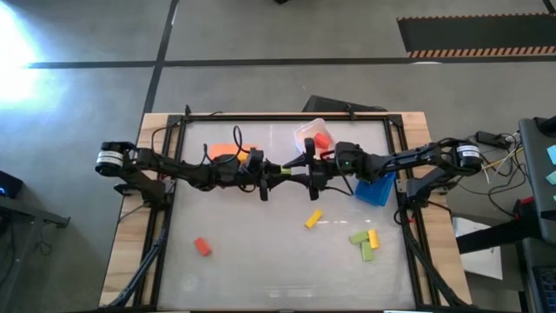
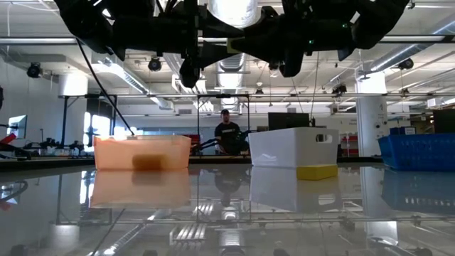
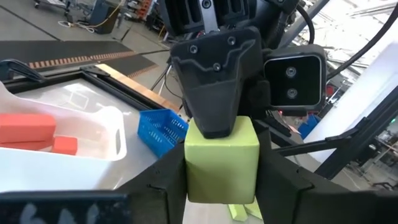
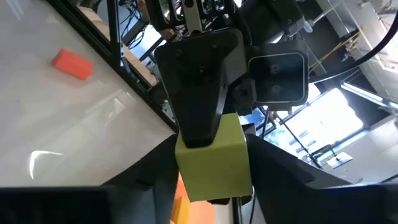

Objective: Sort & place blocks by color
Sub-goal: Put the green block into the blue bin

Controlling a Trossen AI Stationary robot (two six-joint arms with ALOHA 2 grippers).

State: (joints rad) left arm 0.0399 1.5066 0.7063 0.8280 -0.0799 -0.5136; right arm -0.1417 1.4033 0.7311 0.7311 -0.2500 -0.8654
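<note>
Both arms meet over the middle of the table with one light green block (image 1: 285,170) between them, lifted clear. My left gripper (image 1: 271,169) reaches in from the left and my right gripper (image 1: 301,170) from the right, and both are shut on this block. On the table lie a red block (image 1: 202,247), a yellow block (image 1: 314,219), and a cluster of two green blocks (image 1: 359,236) and one yellow block (image 1: 373,238). Red blocks (image 3: 28,127) lie in the white bin (image 1: 306,132). My left gripper (image 3: 222,182) pinches the green block's end (image 3: 221,165) between its two fingers (image 3: 165,183), coming level from the table's left. The block is clear of the table. My right gripper (image 4: 211,182) pinches the opposite end (image 4: 214,162) between its fingers (image 4: 267,168), level from the table's right. Its fingers are turned a quarter from the left gripper's, so each pair lies on different faces.
An orange bin (image 1: 228,149) sits behind the left arm. The white bin stands at the far middle, and a blue bin (image 1: 375,191) is under the right arm. A black frame (image 1: 170,217) rims the glossy table top. A person (image 2: 226,135) stands far behind the table.
</note>
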